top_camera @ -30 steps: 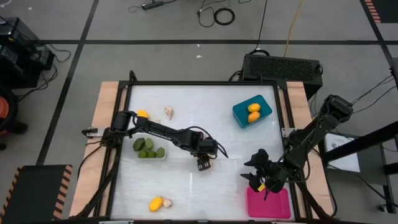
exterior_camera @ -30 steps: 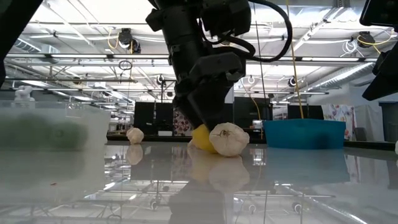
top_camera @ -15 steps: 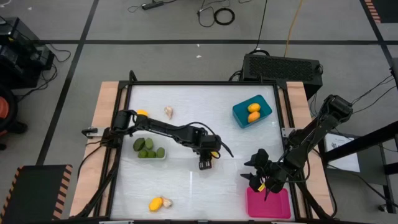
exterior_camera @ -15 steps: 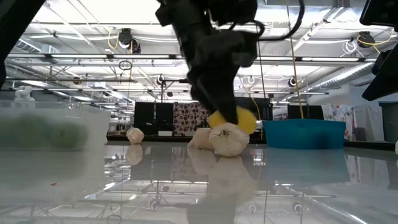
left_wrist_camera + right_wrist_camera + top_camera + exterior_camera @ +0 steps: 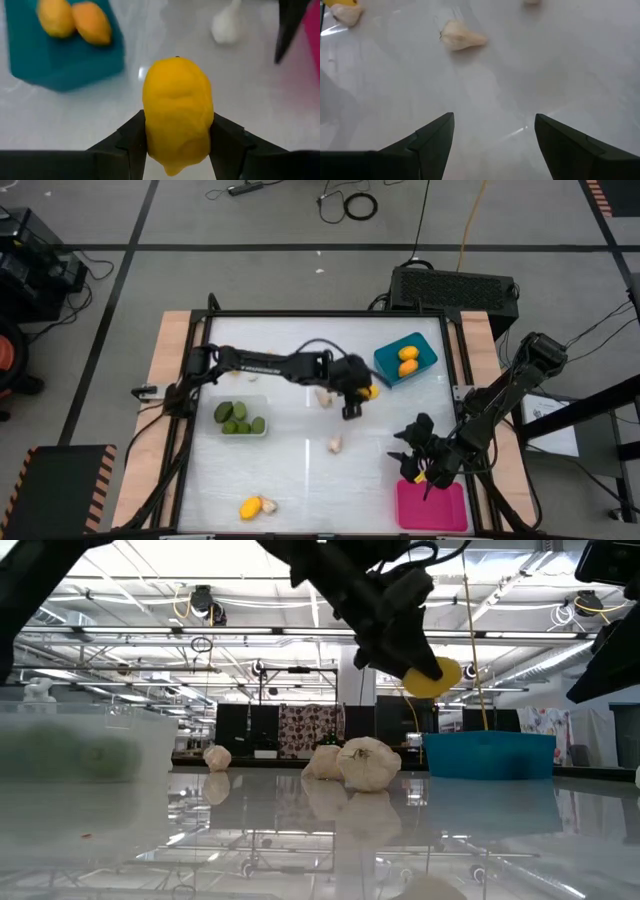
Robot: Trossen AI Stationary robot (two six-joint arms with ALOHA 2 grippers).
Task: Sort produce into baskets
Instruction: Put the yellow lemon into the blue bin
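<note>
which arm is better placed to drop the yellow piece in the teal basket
Left. Its end effector is shut on the yellow piece, held above the table right beside the teal basket. The right end effector is open and empty, near the pink basket.

Yellow-orange piece [image 5: 177, 112] aloft beside teal basket [image 5: 388, 364], probably lemon, garlic [image 5: 335, 444] mid-table

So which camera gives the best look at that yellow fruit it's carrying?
The left wrist view: the yellow fruit fills the frame, pinched in the left gripper. The high view shows a speck beside the teal basket; the low view shows it lifted; the right wrist view misses it.
</note>
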